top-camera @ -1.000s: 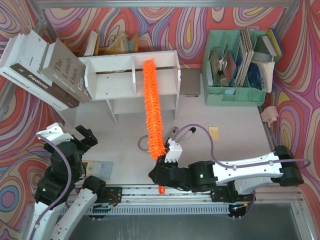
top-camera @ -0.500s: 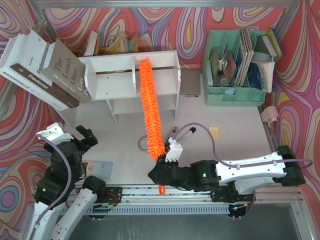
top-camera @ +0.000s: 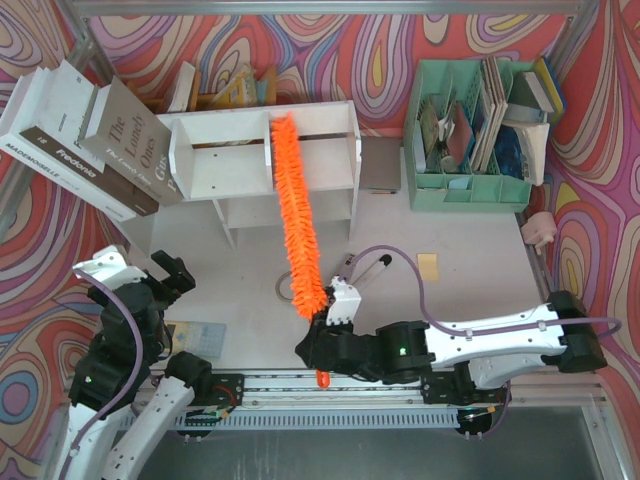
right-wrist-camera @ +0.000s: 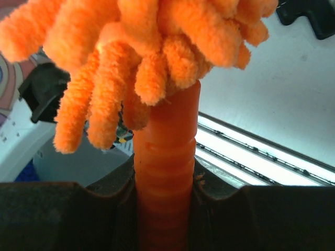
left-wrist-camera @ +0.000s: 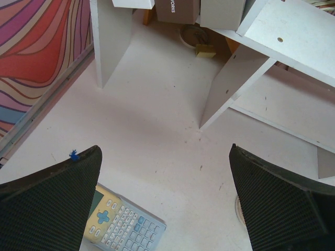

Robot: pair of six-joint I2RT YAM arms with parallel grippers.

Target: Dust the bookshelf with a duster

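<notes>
Right claw (top-camera: 325,328) clamped on the duster (top-camera: 298,215) handle by the desk's (top-camera: 250,275) near edge, tip apparently resting on the bookshelf (top-camera: 225,135) top mid-span, toward the far edge; left claw (top-camera: 172,272) wide, empty; advise light, level sideways strokes.

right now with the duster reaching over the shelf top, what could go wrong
1. The right end effector grips only the thin handle of the long duster; sideways drag on the bookshelf could twist it in the grip.
2. Sweeping further left might nudge the leaning books by the shelf's left end.
</notes>
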